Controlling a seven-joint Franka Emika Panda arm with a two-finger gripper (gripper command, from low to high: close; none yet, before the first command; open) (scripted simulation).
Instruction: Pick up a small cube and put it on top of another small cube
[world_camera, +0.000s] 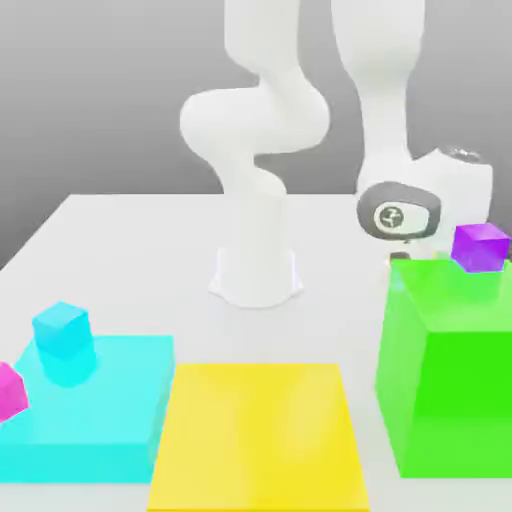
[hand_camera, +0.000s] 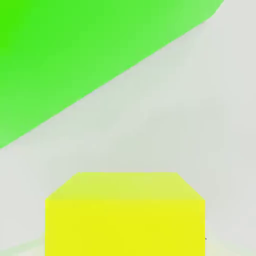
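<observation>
Tool: closed tight on the small yellow cube (hand_camera: 125, 215), behind the big green block (world_camera: 455, 370).
Done: grasp, seemingly.
Left: lift, carry, stack onto another small cube.

the big green block (world_camera: 455, 370) with a purple cube (world_camera: 480, 246) on top walls off the right; bare table (world_camera: 140, 240) lies open upper left.

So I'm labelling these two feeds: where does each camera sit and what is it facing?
Exterior view: off the arm, facing the white arm's base across the table, white hand behind the big green block.
Hand view: on the hand, looking at the small bright-yellow cube close up, the block beyond.
Shared: the green block and the pale table.
</observation>
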